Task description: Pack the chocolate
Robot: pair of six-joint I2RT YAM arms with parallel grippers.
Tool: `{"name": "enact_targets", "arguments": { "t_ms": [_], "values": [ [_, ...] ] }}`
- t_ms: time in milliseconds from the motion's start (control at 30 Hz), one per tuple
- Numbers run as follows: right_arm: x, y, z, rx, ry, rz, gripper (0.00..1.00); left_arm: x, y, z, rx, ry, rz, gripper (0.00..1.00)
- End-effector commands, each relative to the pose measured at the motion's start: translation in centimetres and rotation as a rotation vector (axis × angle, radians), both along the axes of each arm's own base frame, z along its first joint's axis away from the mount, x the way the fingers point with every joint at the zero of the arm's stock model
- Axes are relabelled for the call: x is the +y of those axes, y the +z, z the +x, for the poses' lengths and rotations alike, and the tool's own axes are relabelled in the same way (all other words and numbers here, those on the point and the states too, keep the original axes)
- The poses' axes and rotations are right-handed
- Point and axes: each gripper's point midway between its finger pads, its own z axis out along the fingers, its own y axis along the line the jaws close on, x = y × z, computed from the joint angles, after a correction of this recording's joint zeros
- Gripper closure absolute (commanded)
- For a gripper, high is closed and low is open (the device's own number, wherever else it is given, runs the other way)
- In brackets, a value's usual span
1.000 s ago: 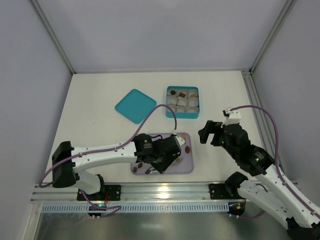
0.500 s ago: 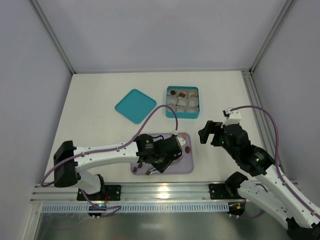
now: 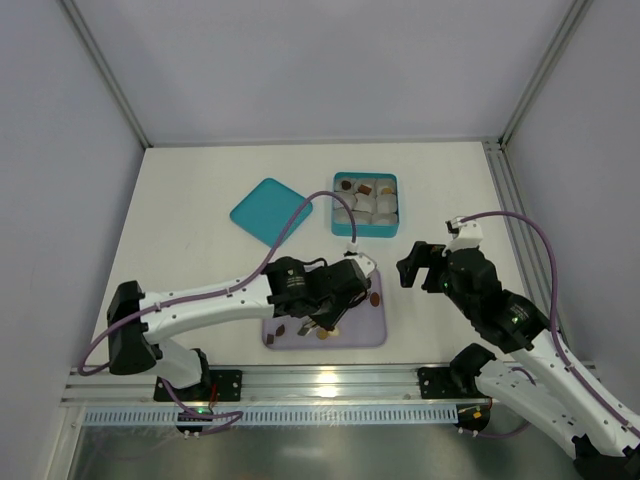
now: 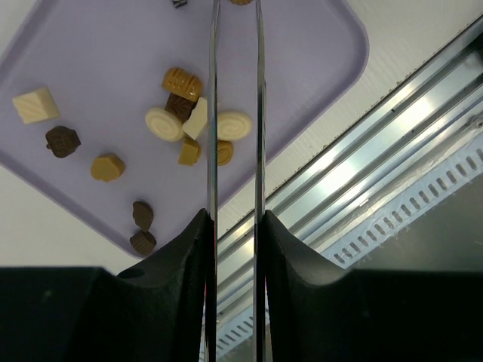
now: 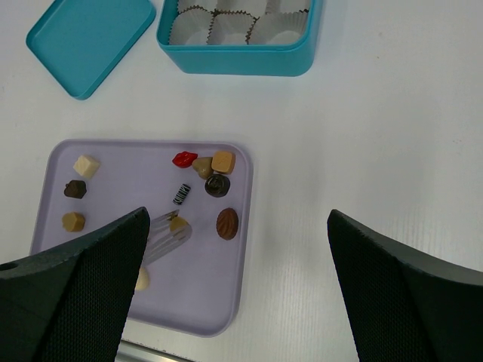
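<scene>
Loose chocolate pieces lie on a purple tray: a red one, a tan cube, a dark round one and a brown oval. More lie in a cluster. My left gripper has long thin fingers, shut on a small tan chocolate at their tips, over the tray's middle. In the top view its wrist hides the tips. My right gripper hangs wide open and empty over the table, right of the tray.
A teal box with white paper cups stands behind the tray, chocolates in its back cups. Its lid lies to the left. A metal rail runs along the near edge.
The left gripper's fingers have drawn closer together, and its wrist has moved back and right over the tray. The right arm has not moved.
</scene>
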Motion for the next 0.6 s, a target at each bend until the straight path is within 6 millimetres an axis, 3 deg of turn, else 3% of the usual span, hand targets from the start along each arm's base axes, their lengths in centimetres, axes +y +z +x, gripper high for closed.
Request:
{"name": "enact_targets", "arguments": {
  "t_ms": [0, 133, 333, 567],
  "values": [
    [-0.1, 0.9, 0.4, -0.033, -0.019, 0.024, 0.0, -0.9, 2.7, 2.4, -0.067, 0.049, -0.057, 0.7],
    [-0.1, 1.0, 0.3, -0.036, -0.018, 0.024, 0.0, -1.6, 4.6, 4.7, -0.1, 0.085, -0.095, 0.7],
    [-0.2, 1.2, 0.4, -0.042, -0.02, 0.022, 0.0, -2.7, 8.5, 10.2, -0.158, 0.16, -0.166, 0.7],
    [-0.3, 1.7, 0.5, -0.051, -0.02, 0.017, 0.0, -2.8, 9.3, 17.6, -0.198, 0.263, -0.176, 0.69]
  ]
}}
